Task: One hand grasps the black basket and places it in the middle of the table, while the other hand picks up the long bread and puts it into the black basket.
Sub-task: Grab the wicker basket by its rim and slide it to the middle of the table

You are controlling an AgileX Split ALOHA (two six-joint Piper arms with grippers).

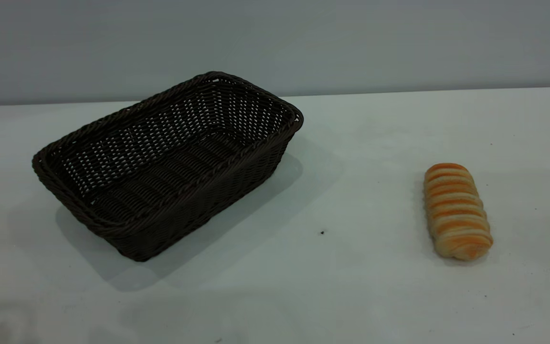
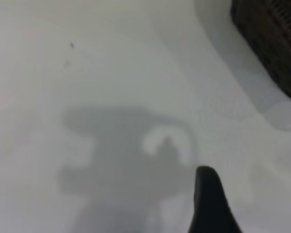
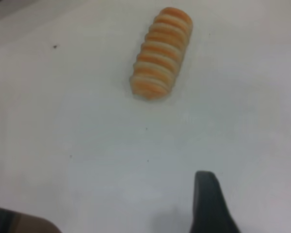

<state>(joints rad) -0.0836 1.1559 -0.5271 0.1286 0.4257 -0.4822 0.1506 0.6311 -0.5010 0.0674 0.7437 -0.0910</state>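
The black basket [image 1: 170, 162] stands empty on the left half of the white table [image 1: 351, 267], turned at an angle. Its corner also shows in the left wrist view [image 2: 276, 43]. The long bread [image 1: 456, 210] lies on the table at the right, well apart from the basket, and shows in the right wrist view [image 3: 161, 53]. Neither arm appears in the exterior view. My left gripper [image 2: 208, 199] shows only as one black tip above bare table, some way from the basket's corner. My right gripper [image 3: 208, 201] shows likewise above bare table, short of the bread. Neither holds anything visible.
A grey wall runs behind the table's far edge. A tiny dark speck [image 1: 322, 232] lies on the table between basket and bread. The left arm's shadow [image 2: 131, 160] falls on the table below it.
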